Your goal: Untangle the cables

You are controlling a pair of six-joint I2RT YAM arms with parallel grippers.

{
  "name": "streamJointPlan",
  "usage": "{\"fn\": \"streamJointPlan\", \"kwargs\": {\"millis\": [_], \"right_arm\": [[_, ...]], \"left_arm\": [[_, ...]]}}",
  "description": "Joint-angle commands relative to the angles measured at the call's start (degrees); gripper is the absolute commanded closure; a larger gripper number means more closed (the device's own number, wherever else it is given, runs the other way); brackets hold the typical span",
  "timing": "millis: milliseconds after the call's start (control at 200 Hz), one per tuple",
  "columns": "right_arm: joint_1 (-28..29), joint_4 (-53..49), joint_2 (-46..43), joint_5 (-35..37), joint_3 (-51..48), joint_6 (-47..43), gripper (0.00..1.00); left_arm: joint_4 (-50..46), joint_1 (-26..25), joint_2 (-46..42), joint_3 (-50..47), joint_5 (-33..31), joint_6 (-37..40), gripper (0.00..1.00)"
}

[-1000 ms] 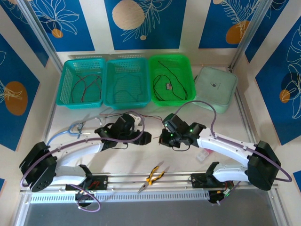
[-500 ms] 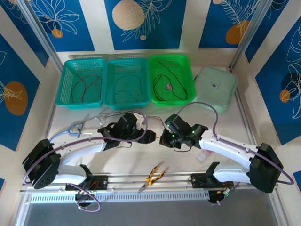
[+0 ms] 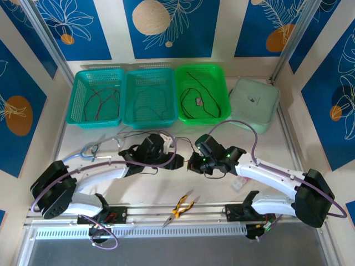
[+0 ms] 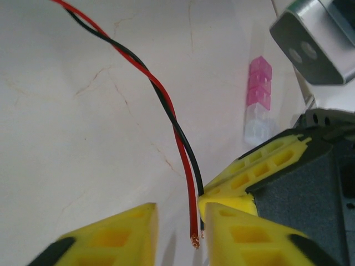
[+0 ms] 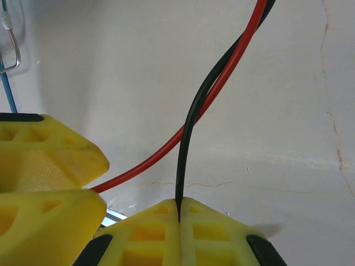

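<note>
Leftward of centre a second ago, the left gripper has slid toward 3 o'clock and now sits just beside the right gripper over the middle of the table. Its jaws have also drawn in around the stripped end of the red wire. A slim gap remains between the yellow fingers in the left wrist view, so I cannot tell whether they bite yet.

The right gripper is clenched on the black wire, which vanishes into the seam between its fingertips. Red and black form the twisted pair of the cables, with the free ends at the grippers and the twist trailing off toward 11 o'clock in the left wrist view.

With one strand in each claw, the pair looks ready to be pulled apart, provided the left grip seats on red alone. Other wires lie in the baskets at 12 o'clock, and the pliers rest at 6 o'clock
</note>
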Motion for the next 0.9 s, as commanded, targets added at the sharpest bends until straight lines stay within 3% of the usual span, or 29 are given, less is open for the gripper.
{"fn": "streamJointPlan", "kwargs": {"millis": [0,220,380,530,730,895], "right_arm": [[-0.3,0.4,-1.1,-1.0,-0.2,0.8,1.0],[-1.0,-0.1,-2.0,-1.0,-0.2,0.7,1.0],[-2.6,-1.5,-4.7,-2.0,1.1,0.4,1.0],[-4.8,-6.3,-7.3,-1.6,7.4,-1.1,1.0],[-8.6,-11.0,-10.5,-1.9,17.3,-3.4,1.0],[-11.1,-5.9,-12.6,-2.3,22.5,-5.1,1.0]], "left_arm": [[1.2,-0.5,0.4,1.6,0.5,0.1,0.81],[-0.3,-0.5,0.0,2.8,-1.3,0.8,1.0],[-4.1,-0.4,-1.9,5.1,-3.8,3.3,1.0],[-15.1,-0.4,-3.4,12.1,-7.4,9.3,1.0],[-28.6,-0.3,-4.8,23.7,-19.6,14.0,1.0],[-33.9,-0.1,-5.7,30.6,-29.5,17.5,1.0]]}}
